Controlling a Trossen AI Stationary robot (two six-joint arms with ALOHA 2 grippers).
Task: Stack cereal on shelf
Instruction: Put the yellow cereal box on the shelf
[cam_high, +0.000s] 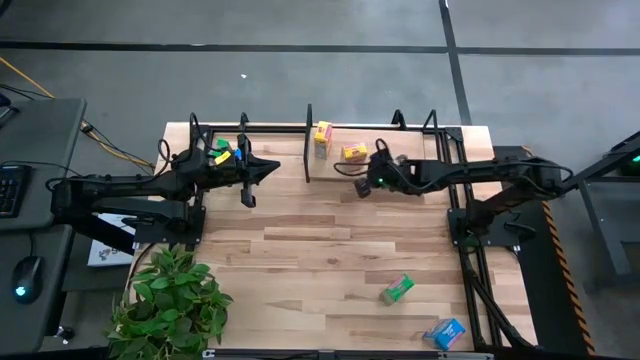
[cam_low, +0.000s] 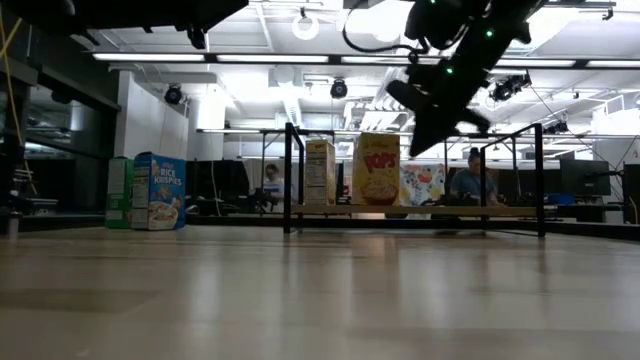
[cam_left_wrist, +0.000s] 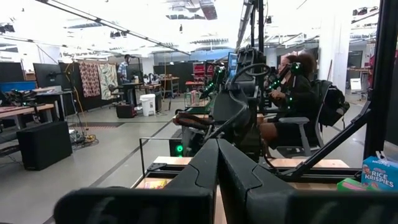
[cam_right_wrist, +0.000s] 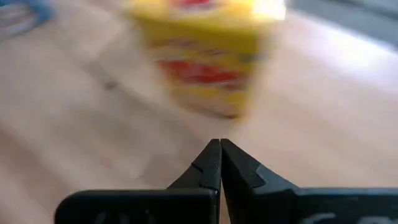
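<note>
The shelf (cam_high: 440, 130) is a low black tube frame with a light board, standing along the table's far edge. Two yellow cereal boxes (cam_low: 320, 172) (cam_low: 377, 168) stand upright on its board; the high view shows them too (cam_high: 322, 135) (cam_high: 353, 152). My right gripper (cam_high: 360, 187) hangs shut and tilted downward just on the near side of the second yellow box (cam_right_wrist: 211, 62), holding nothing. A green box (cam_high: 397, 289) and a blue box (cam_high: 446, 333) lie near the table's front right. They show at the far left of the low view. My left gripper (cam_high: 270, 165) is shut and holds nothing, raised at the shelf's left end.
A potted plant (cam_high: 170, 300) sits at the table's near left corner. The shelf's upright black posts (cam_low: 288, 175) rise beside the yellow boxes. Bare tabletop (cam_high: 300, 250) lies between the shelf and the front boxes. A person (cam_low: 470, 182) sits in the room beyond.
</note>
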